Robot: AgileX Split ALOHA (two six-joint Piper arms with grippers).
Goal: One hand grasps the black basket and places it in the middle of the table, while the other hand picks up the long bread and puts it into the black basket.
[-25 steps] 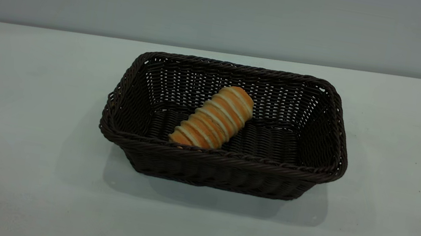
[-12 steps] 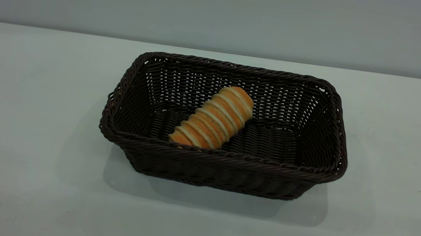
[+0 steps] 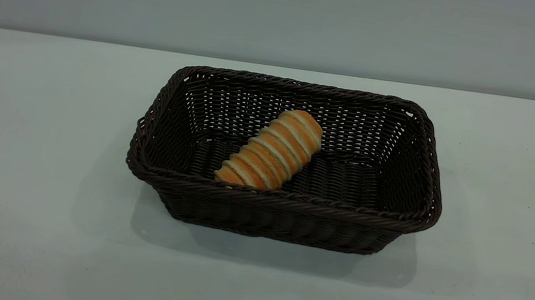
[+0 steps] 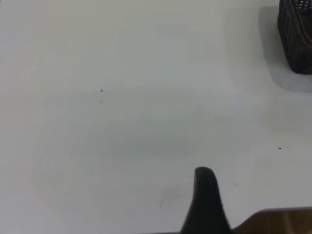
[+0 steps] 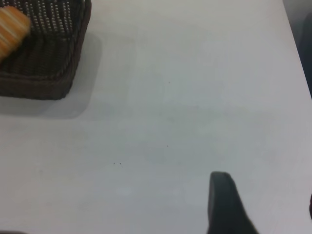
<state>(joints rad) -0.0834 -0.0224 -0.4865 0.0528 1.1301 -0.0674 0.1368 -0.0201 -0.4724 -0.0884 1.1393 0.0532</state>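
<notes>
The black basket (image 3: pixel 278 217) stands in the middle of the table (image 3: pixel 17 217). The long bread (image 3: pixel 272 149) lies slantwise inside it on the basket floor. Neither arm shows in the exterior view. In the left wrist view my left gripper (image 4: pixel 253 187) hangs open and empty over bare table, one dark finger (image 4: pixel 204 195) showing, with a corner of the basket (image 4: pixel 297 34) far off. In the right wrist view my right gripper (image 5: pixel 265 190) is open and empty over bare table, well away from the basket (image 5: pixel 44 78) and the bread's end (image 5: pixel 12 29).
The table's near edge (image 4: pixel 273 217) shows close to the left gripper, with brown floor beyond. The table's side edge (image 5: pixel 297 53) runs near the right gripper. A plain grey wall (image 3: pixel 290 12) stands behind the table.
</notes>
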